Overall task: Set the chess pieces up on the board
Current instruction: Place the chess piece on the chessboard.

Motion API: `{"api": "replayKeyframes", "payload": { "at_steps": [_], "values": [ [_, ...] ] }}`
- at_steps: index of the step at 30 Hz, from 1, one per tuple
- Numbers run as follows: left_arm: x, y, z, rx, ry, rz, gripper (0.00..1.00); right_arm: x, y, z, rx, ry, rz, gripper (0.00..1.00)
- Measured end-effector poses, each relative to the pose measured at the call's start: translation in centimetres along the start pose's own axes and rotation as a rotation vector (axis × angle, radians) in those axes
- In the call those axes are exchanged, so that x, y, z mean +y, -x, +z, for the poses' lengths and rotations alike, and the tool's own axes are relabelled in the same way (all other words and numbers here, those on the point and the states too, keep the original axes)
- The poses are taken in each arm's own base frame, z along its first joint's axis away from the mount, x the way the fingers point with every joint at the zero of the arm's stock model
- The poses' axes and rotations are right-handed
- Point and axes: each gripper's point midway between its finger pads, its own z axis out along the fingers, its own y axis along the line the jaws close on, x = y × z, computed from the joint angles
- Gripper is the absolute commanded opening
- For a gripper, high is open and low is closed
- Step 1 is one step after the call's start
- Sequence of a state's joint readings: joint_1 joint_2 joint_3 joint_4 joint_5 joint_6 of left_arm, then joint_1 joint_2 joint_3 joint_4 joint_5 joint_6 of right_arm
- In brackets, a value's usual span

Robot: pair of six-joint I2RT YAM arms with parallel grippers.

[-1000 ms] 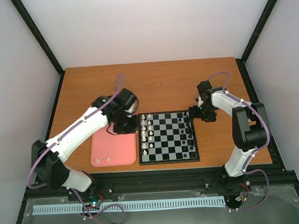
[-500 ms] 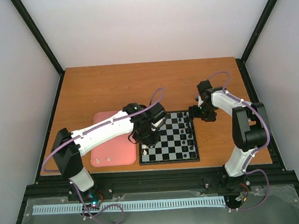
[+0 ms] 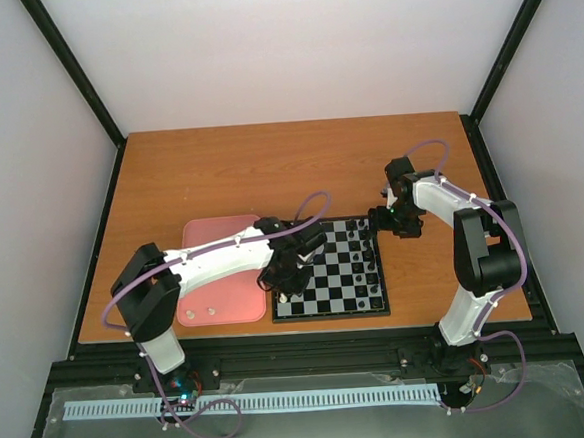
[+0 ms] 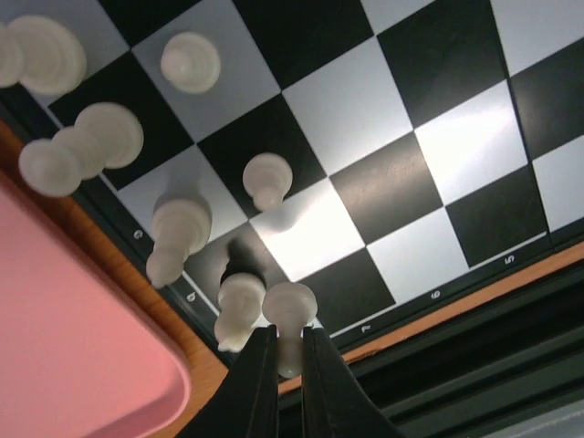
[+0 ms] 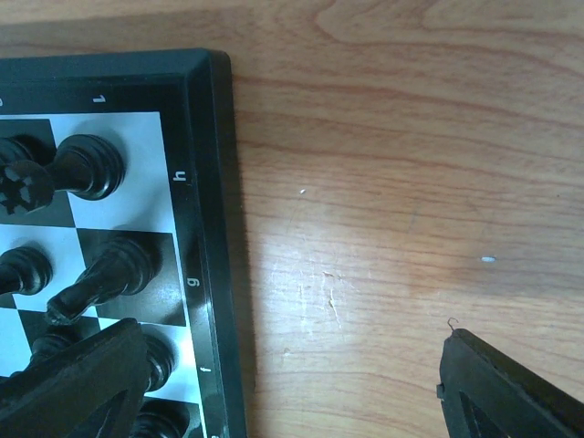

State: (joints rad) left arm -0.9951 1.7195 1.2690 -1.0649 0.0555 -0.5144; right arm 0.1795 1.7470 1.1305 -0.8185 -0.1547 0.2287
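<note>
Over the board's (image 3: 328, 270) near-left corner, the left gripper (image 3: 284, 280) hangs low, its arm stretched across the pink tray (image 3: 217, 246) that sits just left of the board. From the top cam you honestly can't tell what it's got. The left wrist cam clears it up: fingers (image 4: 262, 383) pinched tight on a white pawn (image 4: 289, 308) above the board's edge, with other white pieces (image 4: 267, 180) standing on the squares nearest the tray. The top cam shows two more on the tray. The right gripper (image 3: 378, 223) sits at the board's far-right corner. Its wrist cam shows the fingers (image 5: 82, 374) spread wide, one over the black pieces (image 5: 87, 166), the other over bare table (image 5: 365, 182). Half a second ago the left gripper was farther up the board's left side. The right arm hasn't budged.
</note>
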Motion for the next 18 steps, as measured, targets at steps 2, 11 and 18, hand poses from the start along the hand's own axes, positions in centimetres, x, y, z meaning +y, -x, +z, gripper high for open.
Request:
{"api": "replayKeyframes", "payload": {
  "at_steps": [2,11,18],
  "values": [
    [-0.1,0.3,0.3,-0.006,-0.002,0.003,0.01,0.0,0.0,0.0,0.000,0.000,0.000,1.00],
    [-0.5,0.4,1.1,0.008,-0.010,0.027,0.01,0.0,0.0,0.0,0.000,0.000,0.000,1.00],
    [-0.9,0.2,1.7,0.036,-0.022,0.051,0.01,0.1,0.0,0.0,0.000,0.004,0.000,1.00]
  ]
}}
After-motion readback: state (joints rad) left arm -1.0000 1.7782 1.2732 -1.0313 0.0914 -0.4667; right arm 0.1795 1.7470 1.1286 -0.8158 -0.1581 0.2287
